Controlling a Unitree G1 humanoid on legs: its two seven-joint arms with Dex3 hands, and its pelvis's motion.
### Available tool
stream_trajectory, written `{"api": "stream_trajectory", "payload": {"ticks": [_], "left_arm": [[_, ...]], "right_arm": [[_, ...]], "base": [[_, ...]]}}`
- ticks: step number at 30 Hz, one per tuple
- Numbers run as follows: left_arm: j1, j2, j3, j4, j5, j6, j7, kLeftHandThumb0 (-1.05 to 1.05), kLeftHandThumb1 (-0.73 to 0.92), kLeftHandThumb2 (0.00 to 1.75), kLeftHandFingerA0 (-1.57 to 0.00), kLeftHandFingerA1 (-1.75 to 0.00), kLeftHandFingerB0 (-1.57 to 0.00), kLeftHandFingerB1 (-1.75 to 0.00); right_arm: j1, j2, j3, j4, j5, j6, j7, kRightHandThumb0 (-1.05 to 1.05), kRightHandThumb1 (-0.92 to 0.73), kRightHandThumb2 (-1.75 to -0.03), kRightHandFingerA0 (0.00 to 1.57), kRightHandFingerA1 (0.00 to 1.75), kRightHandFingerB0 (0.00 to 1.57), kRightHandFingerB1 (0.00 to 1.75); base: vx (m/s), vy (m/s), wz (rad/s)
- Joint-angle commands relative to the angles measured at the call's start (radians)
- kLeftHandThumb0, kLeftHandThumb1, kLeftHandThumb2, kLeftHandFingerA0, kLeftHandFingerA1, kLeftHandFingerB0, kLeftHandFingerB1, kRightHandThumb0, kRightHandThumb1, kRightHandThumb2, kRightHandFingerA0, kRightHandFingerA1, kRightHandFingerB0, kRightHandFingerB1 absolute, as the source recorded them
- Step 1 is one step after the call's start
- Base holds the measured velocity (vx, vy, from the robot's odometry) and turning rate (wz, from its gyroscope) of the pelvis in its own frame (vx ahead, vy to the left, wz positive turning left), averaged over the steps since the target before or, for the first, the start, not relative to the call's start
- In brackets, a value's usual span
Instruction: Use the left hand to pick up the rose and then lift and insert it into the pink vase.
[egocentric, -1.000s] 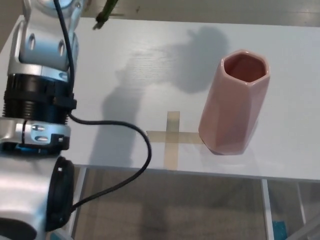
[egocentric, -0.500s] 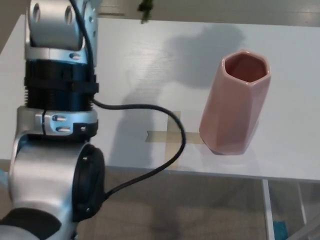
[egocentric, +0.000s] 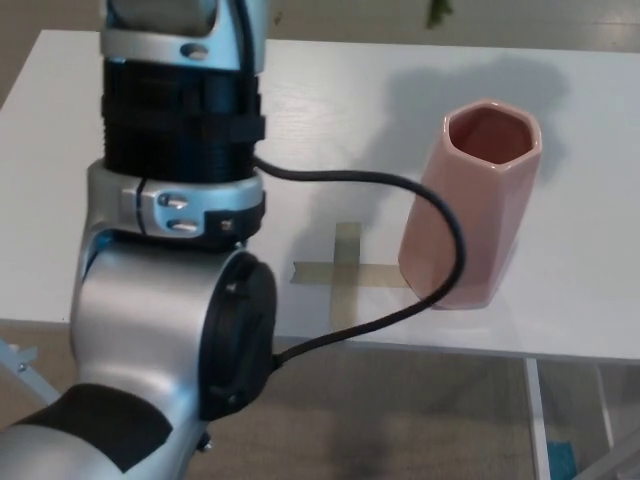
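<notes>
The pink vase (egocentric: 471, 203) stands upright on the white table (egocentric: 580, 110), right of centre, its mouth open and nothing showing inside. My left arm (egocentric: 180, 200) rises steeply through the picture's left half and leaves the frame at the top, so the left hand itself is out of sight. A small green tip of the rose stem (egocentric: 438, 12) hangs at the top edge, above and slightly left of the vase mouth. The bloom is hidden. No part of the right arm shows.
A cross of tan tape (egocentric: 345, 272) marks the table just left of the vase base. A black cable (egocentric: 420, 200) loops from my arm across the vase's left side. The table's front edge runs below, with floor beneath.
My left arm has swung right and closer to the camera. The green stem tip at the top edge has travelled right, from the far left to above the vase.
</notes>
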Motion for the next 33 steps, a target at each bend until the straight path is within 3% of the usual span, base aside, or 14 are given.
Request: {"api": "stream_trajectory", "payload": {"ticks": [1, 11, 33], "left_arm": [[-0.043, -0.031, 0.017, -0.01, -0.105, 0.101, 0.044, -0.17, 0.81, 0.69, -0.95, -1.5, -0.81, -0.93], [-0.006, -0.081, -0.017, -0.079, -0.16, 0.138, 0.07, -0.16, 0.82, 0.68, -0.95, -1.5, -0.81, -0.92], [0.099, -0.069, -0.128, -0.1, -0.149, 0.11, 0.086, -0.14, 0.82, 0.69, -0.9, -1.52, -0.79, -0.96]], "right_arm": [[0.018, 0.003, -0.002, 0.001, 0.015, 0.009, 0.015, -0.31, -0.65, -0.58, 0.7, 0.5, 0.58, 0.44], [0.012, 0.009, -0.009, 0.003, 0.02, 0.007, 0.018, -0.31, -0.65, -0.58, 0.72, 0.5, 0.58, 0.45], [0.014, 0.01, -0.002, 0.002, 0.017, 0.005, 0.016, -0.31, -0.65, -0.58, 0.7, 0.5, 0.57, 0.44]], "base": [[0.0, 0.0, 0.0], [0.0, 0.0, 0.0], [0.0, 0.0, 0.0]]}}
